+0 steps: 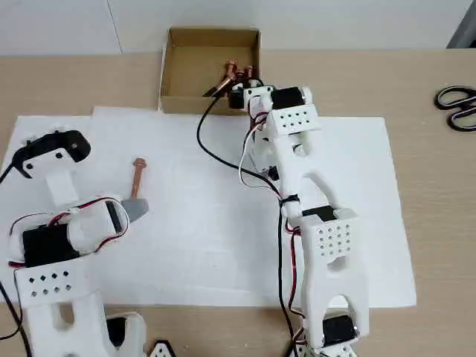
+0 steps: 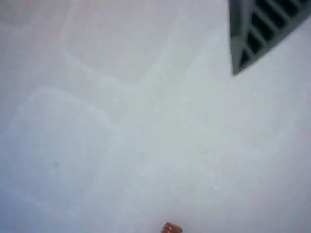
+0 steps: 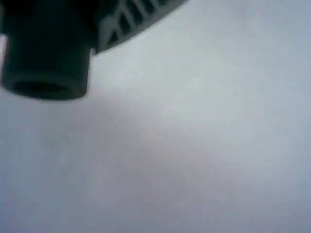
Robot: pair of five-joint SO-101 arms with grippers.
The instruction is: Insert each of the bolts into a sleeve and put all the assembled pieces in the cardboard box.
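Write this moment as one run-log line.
left gripper: by bolt on sheet | right gripper: over sheet near box | box: copper pieces inside

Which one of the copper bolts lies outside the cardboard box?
The single bolt, which lies alone on the white paper. The other bolts are grouped together inside the cardboard box at the far side of the table.
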